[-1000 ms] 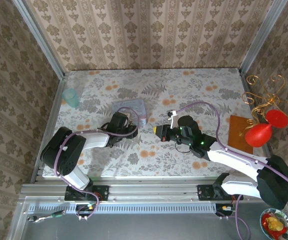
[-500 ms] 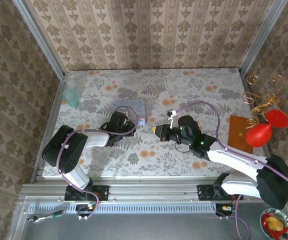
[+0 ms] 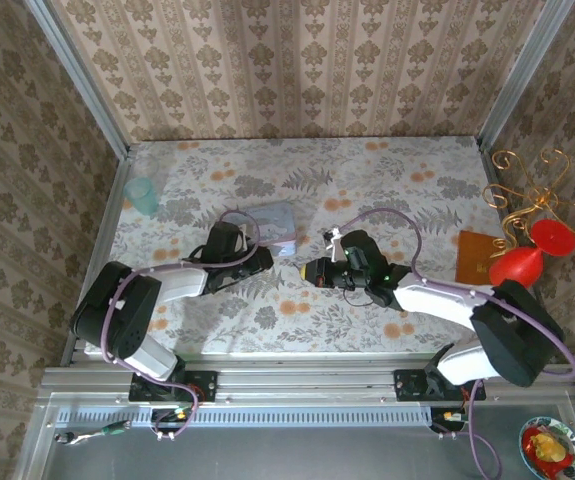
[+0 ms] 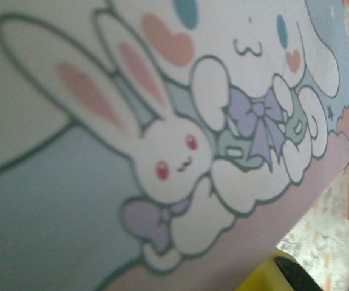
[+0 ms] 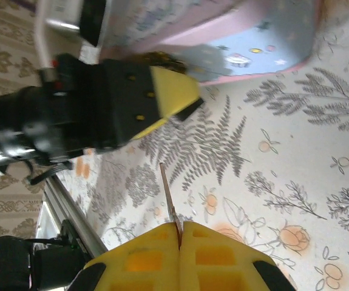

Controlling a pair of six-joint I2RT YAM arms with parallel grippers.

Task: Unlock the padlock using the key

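A pale opaque box printed with cartoon rabbits sits left of centre on the floral table. My left gripper is shut on the padlock at the box's near edge, and one yellow finger shows under the box's pink rim. The padlock is mostly hidden. My right gripper hovers just right of the left one. It is shut on the key, whose thin blade sticks out from between the yellow pads toward the left gripper.
A teal cup stands at the far left. On the right edge are a brown board, red balloon-like shapes and a gold wire stand. Patterned walls enclose three sides.
My left gripper has closed on the padlock, and the box has shifted and turned slightly to the right. My right gripper has moved down with the key.
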